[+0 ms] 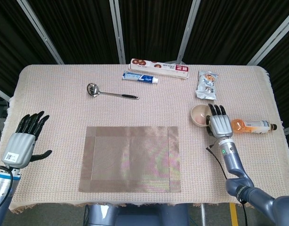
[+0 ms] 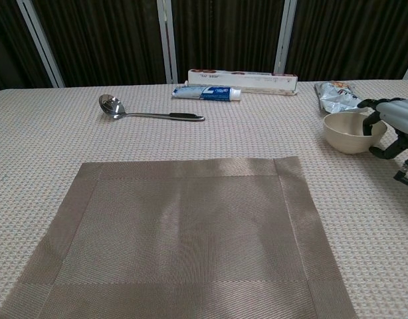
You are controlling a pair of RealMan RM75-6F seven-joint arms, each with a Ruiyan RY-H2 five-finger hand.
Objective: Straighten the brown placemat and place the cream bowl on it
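The brown placemat (image 1: 130, 157) lies flat in the near middle of the table, its edges about square to the table front; the chest view shows the placemat (image 2: 184, 232) close up. The cream bowl (image 1: 199, 115) stands upright on the cloth to its right, off the mat. My right hand (image 1: 220, 124) lies against the bowl's right side with fingers partly closed. In the chest view its dark fingertips (image 2: 371, 122) reach over the rim of the bowl (image 2: 347, 133), while the thumb stays apart below. My left hand (image 1: 23, 141) hovers with spread fingers at the table's left edge, holding nothing.
Along the back lie a metal spoon (image 1: 109, 92), a toothpaste tube (image 1: 140, 77), a long red-and-white box (image 1: 159, 68) and a silver snack bag (image 1: 207, 84). An orange drink bottle (image 1: 252, 125) lies just right of my right hand.
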